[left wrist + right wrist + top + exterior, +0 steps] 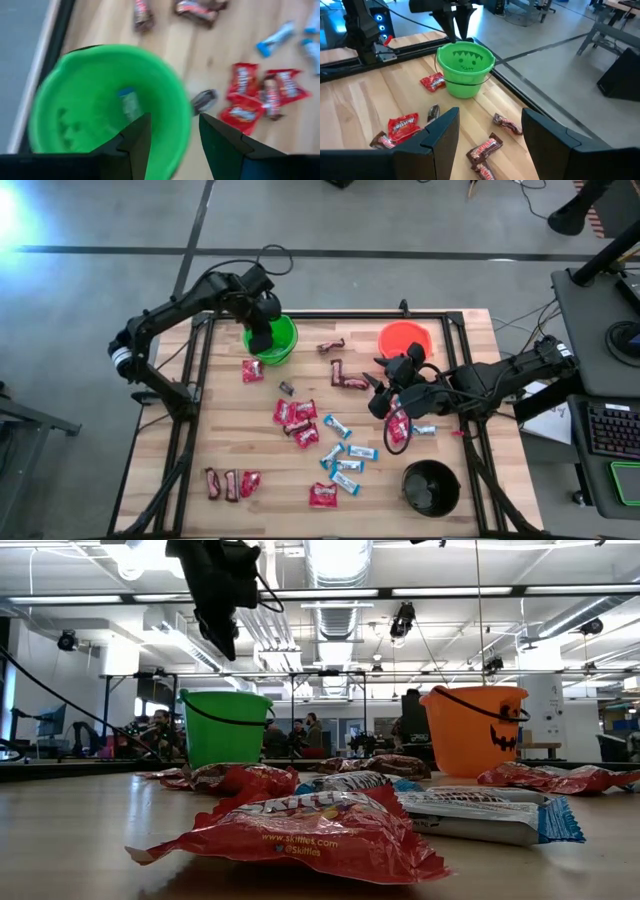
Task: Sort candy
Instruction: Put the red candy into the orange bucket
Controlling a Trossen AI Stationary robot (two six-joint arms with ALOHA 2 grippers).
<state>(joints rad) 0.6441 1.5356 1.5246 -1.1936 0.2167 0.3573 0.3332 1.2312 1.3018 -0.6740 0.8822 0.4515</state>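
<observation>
My left gripper point(262, 340) over green bucket point(283, 333), fingers apart, blue bar point(131, 104) lying inside. I lift straight, avoid rim. Right gripper point(383, 402) half open, empty, above candy point(335, 461) mid-counter.

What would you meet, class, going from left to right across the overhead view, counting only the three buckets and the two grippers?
Left gripper over the green bucket → right gripper → orange bucket → black bucket.
</observation>
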